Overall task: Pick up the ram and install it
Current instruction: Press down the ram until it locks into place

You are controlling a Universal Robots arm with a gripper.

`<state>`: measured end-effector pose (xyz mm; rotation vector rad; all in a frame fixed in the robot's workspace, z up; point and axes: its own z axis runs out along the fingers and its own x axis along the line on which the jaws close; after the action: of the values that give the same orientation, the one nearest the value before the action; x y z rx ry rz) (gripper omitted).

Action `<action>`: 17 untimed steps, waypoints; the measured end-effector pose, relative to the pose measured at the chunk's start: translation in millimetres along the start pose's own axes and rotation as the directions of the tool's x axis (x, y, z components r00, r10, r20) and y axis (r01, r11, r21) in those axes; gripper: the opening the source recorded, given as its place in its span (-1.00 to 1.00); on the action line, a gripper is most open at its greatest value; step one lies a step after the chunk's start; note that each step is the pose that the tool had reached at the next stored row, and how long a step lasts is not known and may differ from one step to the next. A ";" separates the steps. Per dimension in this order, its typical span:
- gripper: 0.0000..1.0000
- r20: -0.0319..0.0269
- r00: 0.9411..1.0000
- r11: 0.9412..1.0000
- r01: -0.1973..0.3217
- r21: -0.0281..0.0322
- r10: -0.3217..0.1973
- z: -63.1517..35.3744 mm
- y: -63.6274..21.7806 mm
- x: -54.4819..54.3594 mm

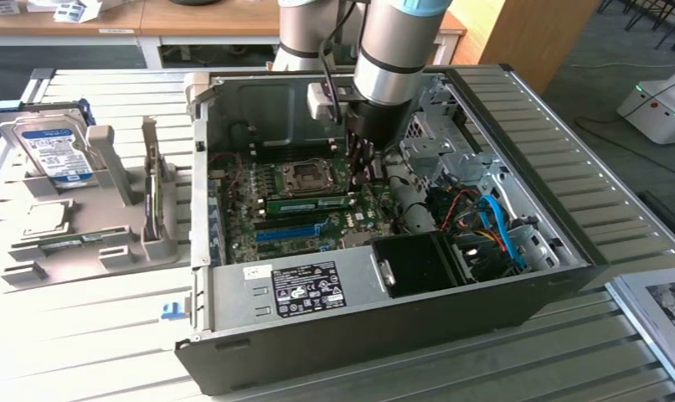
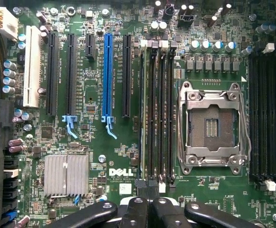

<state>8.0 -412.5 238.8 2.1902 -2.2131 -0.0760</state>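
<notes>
Ram: a long green stick [image 1: 311, 203] stands on its edge inside the open computer case, on the motherboard, just beside the processor socket and below the arm. In the wrist view it is seen edge-on [image 2: 141, 114], as a thin strip in one of the memory slots.
Ram position: it looks already placed in its slot; if it is pressed fully down, I cannot tell.
Gripper: the gripper [image 2: 148, 209] hangs over the motherboard, its black fingers [image 2: 134, 211] together and fully closed, with nothing between them. It does not hold the ram.
Memory slots: black slots [image 2: 159, 111] run side by side next to the ram, with white latches at their ends.
Processor socket: the socket [image 2: 213, 126] with its metal frame is just beside the slots and has no chip in it.
Blue slot: a blue slot strip [image 2: 108, 78] lies further off on the board.
Case: the dark case [image 1: 427, 327] lies on its side on a slatted table [image 1: 92, 335].
Stand: a grey stand [image 1: 103, 243] with a hard drive [image 1: 53, 151] is at the exterior view's left.
Step in hand: by my judgement, the seating of the ram, with the picking done.
Next move calls for: an even, straight push along the stick so both latches lock.
</notes>
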 end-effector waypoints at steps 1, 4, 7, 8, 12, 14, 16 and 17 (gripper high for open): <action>-0.80 0.000 1.000 1.000 0.000 0.000 0.000 0.0 1.4 0.1; -0.80 0.000 1.000 1.000 0.000 0.000 0.000 0.4 8.1 0.1; -0.80 0.000 1.000 1.000 0.000 0.002 0.000 0.8 16.5 0.2; -0.80 0.000 1.000 1.000 0.000 0.002 0.000 1.0 19.4 0.2; -0.80 0.000 1.000 1.000 0.000 0.003 0.000 1.6 29.3 0.3; -0.80 0.000 1.000 1.000 0.000 0.004 0.000 1.9 34.1 0.3; -0.80 0.000 1.000 1.000 0.000 0.004 0.000 2.1 38.3 0.4; -0.80 0.000 1.000 1.000 0.000 0.004 0.000 2.2 40.3 0.4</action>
<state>-32.3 -412.5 238.7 2.1922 -2.2150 -0.0720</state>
